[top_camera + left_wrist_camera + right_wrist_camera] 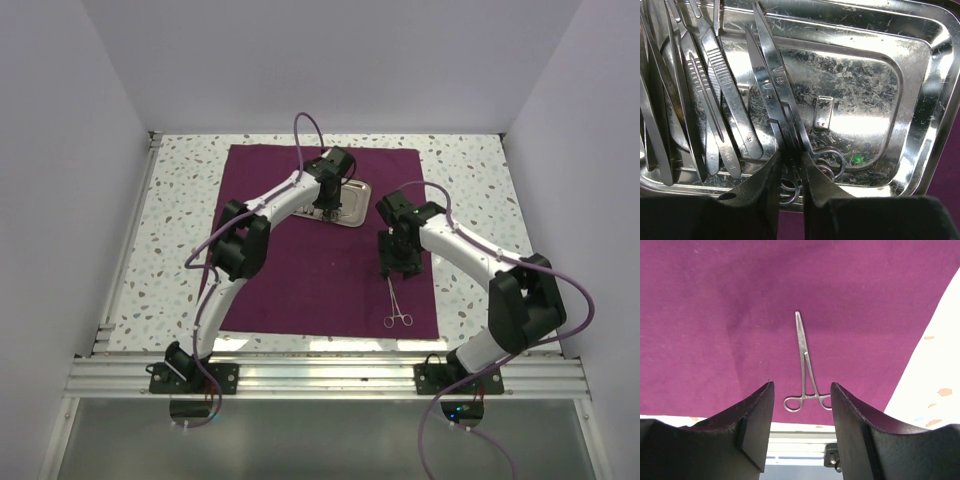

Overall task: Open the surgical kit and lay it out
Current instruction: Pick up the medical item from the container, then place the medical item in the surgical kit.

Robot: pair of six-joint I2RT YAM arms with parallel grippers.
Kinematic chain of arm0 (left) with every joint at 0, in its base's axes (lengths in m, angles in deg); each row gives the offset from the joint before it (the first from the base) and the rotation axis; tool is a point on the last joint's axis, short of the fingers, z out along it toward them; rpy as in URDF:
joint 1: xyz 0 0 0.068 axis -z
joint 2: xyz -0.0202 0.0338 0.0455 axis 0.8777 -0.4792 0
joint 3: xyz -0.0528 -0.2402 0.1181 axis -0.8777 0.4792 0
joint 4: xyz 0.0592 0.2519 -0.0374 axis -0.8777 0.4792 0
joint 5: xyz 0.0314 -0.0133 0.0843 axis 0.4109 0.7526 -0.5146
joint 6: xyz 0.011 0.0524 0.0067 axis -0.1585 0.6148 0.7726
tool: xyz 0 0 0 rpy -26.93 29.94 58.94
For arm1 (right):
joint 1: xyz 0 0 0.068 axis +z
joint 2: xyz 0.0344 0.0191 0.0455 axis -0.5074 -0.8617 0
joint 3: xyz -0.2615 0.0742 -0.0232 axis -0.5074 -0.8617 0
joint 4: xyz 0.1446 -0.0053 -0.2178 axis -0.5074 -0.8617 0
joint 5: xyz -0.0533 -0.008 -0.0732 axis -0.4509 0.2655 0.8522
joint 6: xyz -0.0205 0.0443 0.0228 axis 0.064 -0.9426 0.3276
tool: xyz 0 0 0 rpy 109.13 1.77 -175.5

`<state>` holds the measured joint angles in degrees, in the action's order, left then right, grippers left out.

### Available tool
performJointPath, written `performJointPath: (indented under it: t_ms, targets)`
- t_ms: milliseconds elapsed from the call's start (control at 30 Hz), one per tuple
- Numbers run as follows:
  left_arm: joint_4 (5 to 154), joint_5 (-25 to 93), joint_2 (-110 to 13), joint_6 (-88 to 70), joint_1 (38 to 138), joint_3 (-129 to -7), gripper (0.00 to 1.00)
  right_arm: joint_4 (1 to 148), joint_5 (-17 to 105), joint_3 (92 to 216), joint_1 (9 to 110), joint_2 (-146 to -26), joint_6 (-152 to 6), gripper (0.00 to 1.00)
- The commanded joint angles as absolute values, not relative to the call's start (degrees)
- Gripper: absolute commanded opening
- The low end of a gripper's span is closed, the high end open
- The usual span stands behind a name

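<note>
- Pale walls (60,150) close in a speckled counter (180,200), with both arms bolted along its six o'clock edge.
- Across the middle of the counter a dark purple cloth (300,280) lies opened out flat.
- Near twelve o'clock on the cloth sits a shiny steel tray (352,215).
- Low over the tray is the left claw (791,159). Its two dark fingers (765,185) stand close together, clamped on the shanks of the scissors (771,75) just above the rings.
- In the left wrist view the scissors lie in the middle of the tray, blades toward eleven o'clock and rings at six o'clock by the rim.
- At nine o'clock in the tray lies a row of thin steel tools (715,100), ridged flat handles and tweezers side by side.
- At about four o'clock on the cloth hangs the right claw (802,390), its fingers well apart and gripping nothing.
- Under it the forceps (806,370) lie flat on the cloth, tips to twelve o'clock and rings to six o'clock. They are near the cloth's three o'clock edge and touch neither finger.
</note>
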<state>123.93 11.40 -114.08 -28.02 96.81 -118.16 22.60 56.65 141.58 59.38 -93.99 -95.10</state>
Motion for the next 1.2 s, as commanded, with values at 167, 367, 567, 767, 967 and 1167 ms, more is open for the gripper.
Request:
performJointPath:
  t_ms: [167,367,567,767,967,1167]
  targets:
    - [131.5,10.8,-112.3,-25.5,96.7,-123.4,0.00,22.7,57.1,146.7,59.7,-95.0,-92.9,0.50]
    - [131.2,11.5,-108.3,-26.1,96.7,-125.8,0.00,22.4,57.2,148.7,59.7,-95.9,-92.2,0.49]
    - [132.4,13.7,-104.0,-28.4,96.7,-123.3,0.00,22.0,57.7,149.6,59.7,-96.1,-91.7,0.47]
    - [127.5,19.1,-92.4,-34.2,99.9,-105.9,0.00,20.4,71.2,151.4,58.7,-90.1,-97.1,0.47]
    - [128.2,24.3,-89.1,-42.0,106.0,-100.7,0.00,20.1,77.9,156.2,55.0,-84.7,-101.5,0.78]
    - [131.5,27.4,-90.4,-49.8,111.9,-102.9,0.00,21.3,79.5,156.5,53.6,-81.4,-105.8,0.89]
